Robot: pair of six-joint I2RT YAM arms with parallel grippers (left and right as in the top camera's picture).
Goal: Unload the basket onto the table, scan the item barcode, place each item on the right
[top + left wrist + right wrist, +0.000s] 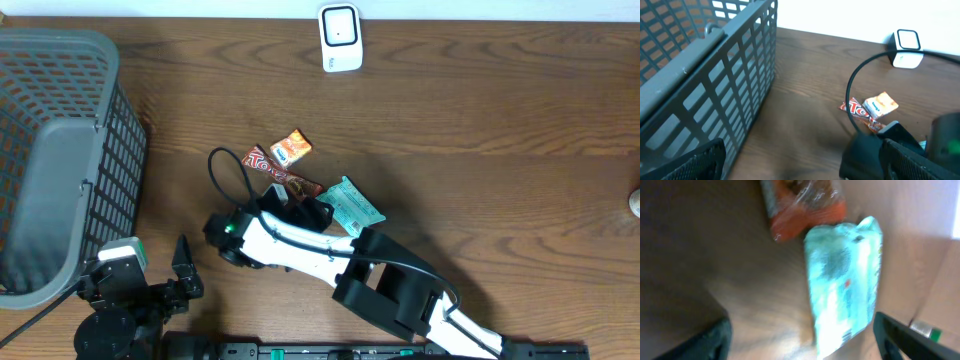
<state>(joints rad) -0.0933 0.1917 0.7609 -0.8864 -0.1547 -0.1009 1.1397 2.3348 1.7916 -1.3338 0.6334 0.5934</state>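
1. Overhead: the scanner (340, 38) sits at the counter's far edge. The packet (354, 207), a red bar (283, 172) and an orange snack (291, 148) lie mid-counter, well apart from it. The right fingers (308, 212) are at the packet. The left fingers (184, 262) sit near the basket (60, 150).
2. Left wrist: the left fingers (695, 162) are spread wide and hold nothing.
3. Right wrist: the right fingers (715, 340) stand apart on either side of the packet (845, 280), which lies on the counter, ungripped. By this, nothing is scanned yet; grasping, carrying and scanning all remain.
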